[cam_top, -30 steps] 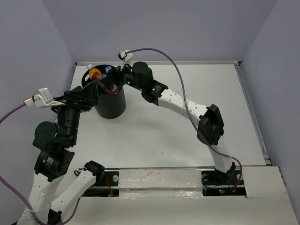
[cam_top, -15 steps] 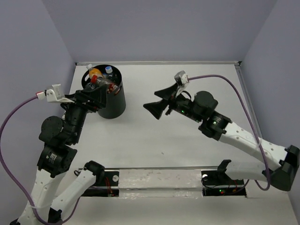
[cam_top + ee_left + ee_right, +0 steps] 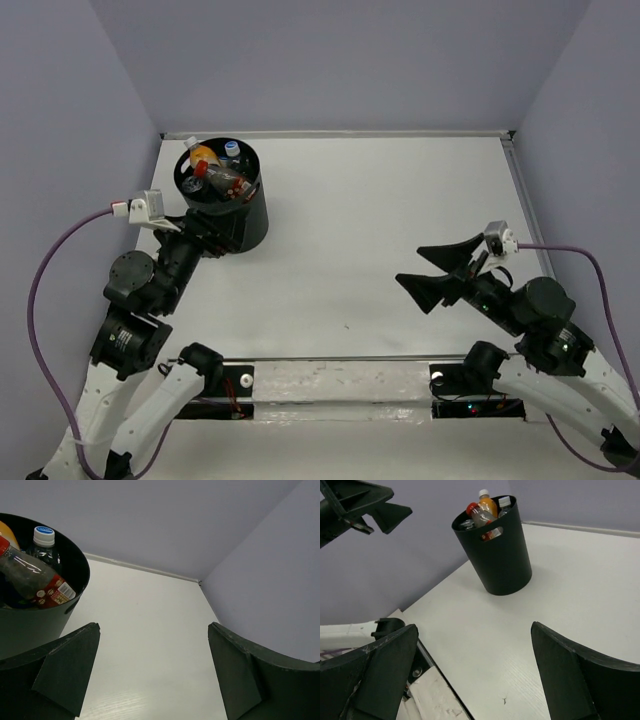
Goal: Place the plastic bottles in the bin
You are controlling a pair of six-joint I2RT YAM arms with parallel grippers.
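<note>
White surface, boxed by pale lilac walls on three sides, carries one landmark: the bin, a tall black round bucket standing upright near the far corner on the L-arm side. L arm rises from the near edge and reaches up to the bin's near flank. R arm is folded low, well apart from the bin, on the opposite side & nearer the bases. L claw: fingers spread wide apart, only bare surface btw them. Its wrist view puts the bin's wall just beside one finger; whether they touch can't be told. R claw: fingers likewise spread wide, bare surface btw them, tips aimed toward the bin from well away. Purple cables loop off both wrist cameras. Slot handle cut-out sits just under the bin's rim; a red label shows through it. The plastic bottles in view all sit inside the bin, heaped to rim level w/ necks poking above it. Red-capped bottle w/ red label lies tilted across the top of the heap. Orange-yellow bottle stands at the bin's far side, white cap up. Clear bottle w/ blue-topped cap stands upright just beside it. Other clear bottles lower in the bin are too shadowed to count.
</note>
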